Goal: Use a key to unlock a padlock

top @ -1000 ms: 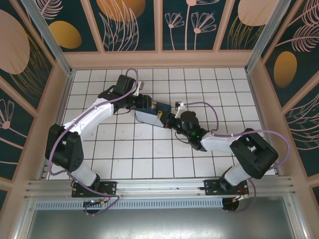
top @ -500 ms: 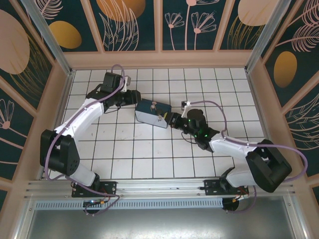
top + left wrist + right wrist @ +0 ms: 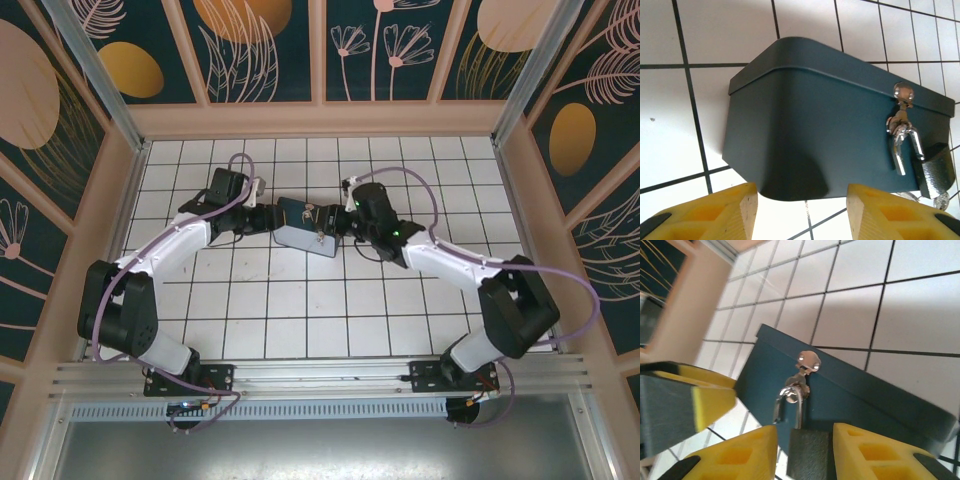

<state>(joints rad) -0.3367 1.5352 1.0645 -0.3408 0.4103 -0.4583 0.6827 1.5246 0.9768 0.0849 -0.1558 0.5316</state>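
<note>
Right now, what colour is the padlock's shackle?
Shiny silver; the shackle of the padlock shows best in the left wrist view.

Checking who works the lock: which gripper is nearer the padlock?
Right. The right gripper has its jaws either side of the padlock; the left gripper faces the box corner, well short of the padlock.

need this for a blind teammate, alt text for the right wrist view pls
A small dark padlock hangs by its silvery shackle from the hasp of a dark teal box on white tiles, seen close up. The right claw's yellow fingers sit either side of the padlock body.
</note>
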